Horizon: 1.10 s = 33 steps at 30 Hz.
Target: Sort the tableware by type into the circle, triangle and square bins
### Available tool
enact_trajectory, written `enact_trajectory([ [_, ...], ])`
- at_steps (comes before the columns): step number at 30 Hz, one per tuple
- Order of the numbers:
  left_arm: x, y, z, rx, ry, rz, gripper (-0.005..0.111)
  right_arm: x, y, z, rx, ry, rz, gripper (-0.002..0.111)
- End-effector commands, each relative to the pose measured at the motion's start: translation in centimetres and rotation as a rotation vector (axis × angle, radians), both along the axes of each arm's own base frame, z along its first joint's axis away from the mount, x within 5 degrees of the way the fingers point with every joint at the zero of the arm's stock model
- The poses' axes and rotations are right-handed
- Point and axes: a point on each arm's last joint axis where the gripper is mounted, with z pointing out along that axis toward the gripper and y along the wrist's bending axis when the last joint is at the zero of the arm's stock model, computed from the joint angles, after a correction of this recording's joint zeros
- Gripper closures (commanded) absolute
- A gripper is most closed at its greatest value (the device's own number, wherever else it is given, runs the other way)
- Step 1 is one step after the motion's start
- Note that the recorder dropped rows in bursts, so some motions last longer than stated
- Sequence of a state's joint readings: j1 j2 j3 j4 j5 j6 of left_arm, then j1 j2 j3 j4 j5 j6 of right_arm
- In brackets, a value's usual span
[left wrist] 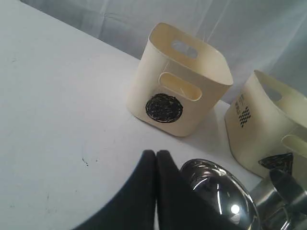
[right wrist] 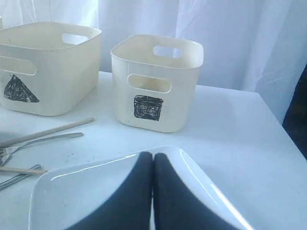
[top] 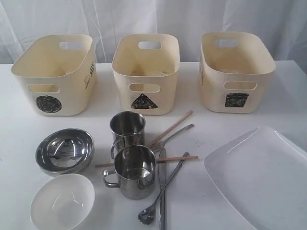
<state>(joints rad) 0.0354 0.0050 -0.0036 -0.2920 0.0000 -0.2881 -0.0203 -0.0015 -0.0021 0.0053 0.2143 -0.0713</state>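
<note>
Left end effector (left wrist: 156,155) and right end effector (right wrist: 153,157) clenched, empty. Open first; pinch steel bowl (top: 64,151) by rim, worktop (top: 192,196) front-left, lift level.

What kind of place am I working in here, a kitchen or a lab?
Probably a staged test bench, not a kitchen: a plain white table, a white curtain behind it, and a scribble-marked circle bin, triangle bin and square bin.

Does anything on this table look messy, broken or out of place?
Nothing looks spilled or broken. The only untidy spot is beside the front mug: the two chopsticks lie splayed apart, one pointing toward the square bin, the other crossing the knife.
</note>
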Motion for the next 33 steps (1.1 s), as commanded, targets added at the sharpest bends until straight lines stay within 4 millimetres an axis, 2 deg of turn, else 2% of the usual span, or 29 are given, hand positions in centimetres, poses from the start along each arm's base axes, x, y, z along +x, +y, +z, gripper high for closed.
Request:
enact_trajectory([
  [1,0.0,0.3,0.7,-0.065,-0.086,0.034,0.106,0.0,0.0,0.0,0.002,-0.002,0.001,0.108],
  [4,0.0,0.3,0.8,-0.069,-0.1,0.039,0.106,0.0,0.0,0.0,0.002,-0.002,0.001,0.108],
  [9,0.0,0.3,0.8,-0.185,-0.098,0.047,0.106,0.0,0.0,0.0,0.002,-0.002,0.001,0.108],
  [22,0.0,0.3,0.8,-0.271,-0.095,0.052,0.106,0.0,0.0,0.0,0.002,-0.002,0.001,0.108],
  [25,0.0,0.3,0.7,-0.512,-0.082,0.065,0.106,0.0,0.0,0.0,0.002,-0.002,0.001,0.108],
  [27,-0.3,0.2,2.9,-0.284,-0.107,0.019,0.105,0.0,0.0,0.0,0.002,-0.002,0.001,0.108],
  [29,-1.0,0.0,5.7,-0.186,-0.166,-0.041,0.102,0.0,0.0,0.0,0.002,-0.002,0.001,0.108],
  [30,-0.9,-0.1,6.5,-0.165,-0.14,-0.068,0.099,0.0,0.0,0.0,0.002,-0.002,0.001,0.108],
  [33,0.2,-0.8,7.5,-0.059,0.015,-0.152,0.087,0.0,0.0,0.0,0.002,-0.002,0.001,0.108],
])
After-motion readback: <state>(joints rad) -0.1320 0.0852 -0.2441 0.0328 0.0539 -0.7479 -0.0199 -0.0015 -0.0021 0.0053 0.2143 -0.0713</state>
